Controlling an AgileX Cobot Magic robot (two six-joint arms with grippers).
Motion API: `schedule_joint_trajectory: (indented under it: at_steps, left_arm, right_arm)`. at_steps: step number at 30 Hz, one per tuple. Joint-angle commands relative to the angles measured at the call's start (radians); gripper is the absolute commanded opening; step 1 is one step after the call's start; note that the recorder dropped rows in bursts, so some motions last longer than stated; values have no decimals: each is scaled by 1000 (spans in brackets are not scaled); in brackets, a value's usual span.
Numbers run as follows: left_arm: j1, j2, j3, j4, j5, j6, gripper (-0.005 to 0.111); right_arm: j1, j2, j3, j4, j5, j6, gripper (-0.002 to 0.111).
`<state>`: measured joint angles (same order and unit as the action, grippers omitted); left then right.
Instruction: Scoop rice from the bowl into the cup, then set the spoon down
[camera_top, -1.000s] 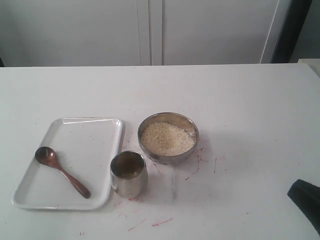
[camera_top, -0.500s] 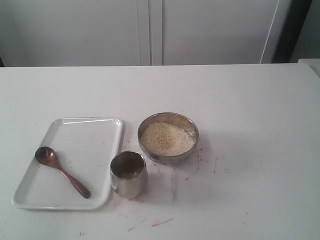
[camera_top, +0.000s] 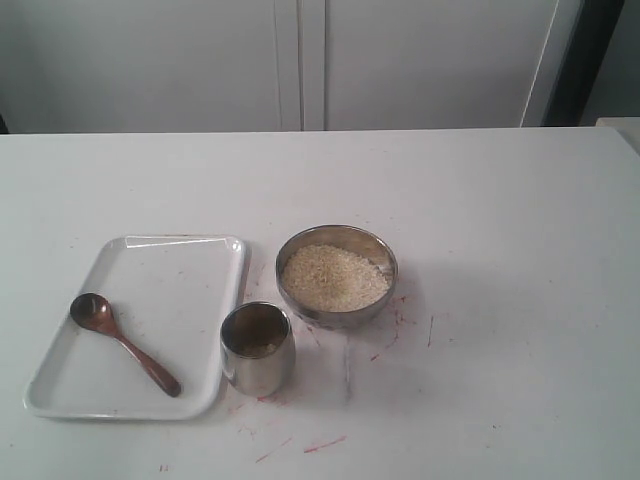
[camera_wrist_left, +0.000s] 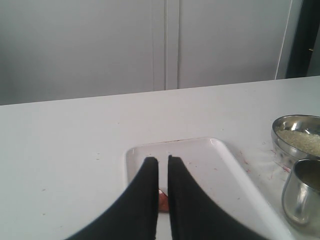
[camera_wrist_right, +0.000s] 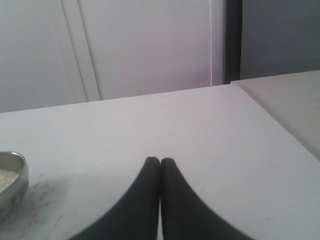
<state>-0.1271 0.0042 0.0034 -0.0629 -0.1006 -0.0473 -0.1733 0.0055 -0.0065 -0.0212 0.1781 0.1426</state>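
The reddish-brown wooden spoon (camera_top: 130, 350) lies on the white tray (camera_top: 165, 285), bowl end toward the far left. The steel cup (camera_top: 257, 368) stands just right of the tray, with pale grains low inside. Behind it to the right, the steel bowl (camera_top: 337, 316) holds a mound of rice (camera_top: 333, 277). Neither gripper shows in the exterior view. My left gripper (camera_wrist_left: 163, 160) hangs above the tray (camera_wrist_left: 205, 160), a narrow gap between its fingers holding nothing; a bit of the spoon (camera_wrist_left: 163, 200) shows through the gap. My right gripper (camera_wrist_right: 160, 161) is shut and empty over bare table.
Red marks and scattered specks dot the white table (camera_top: 480, 230) around the bowl and cup. White cabinet doors (camera_top: 300, 60) stand behind the table's far edge. In the left wrist view the bowl (camera_wrist_left: 292, 121) and cup (camera_wrist_left: 300, 200) sit beside the tray.
One second ago a dark part of the right arm showed at the lower right of the exterior view; it has left the view. The objects have not moved.
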Motion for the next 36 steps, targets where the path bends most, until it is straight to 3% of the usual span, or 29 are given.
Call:
schedule_joint_trajectory:
  at_steps: [1, 6, 36]
  left_arm:
    - [-2, -4, -3, -4, -4, -2, 14]
    - [-2, -4, -3, -4, -4, -2, 14]
    - [-2, -4, -3, -4, -4, -2, 14]
  right_arm:
    - [-7, -5, 7, -160, 58, 0, 0]
    - [-7, -5, 7, -179, 165, -5, 0]
    - [34, -5, 7, -160, 164, -8, 0]
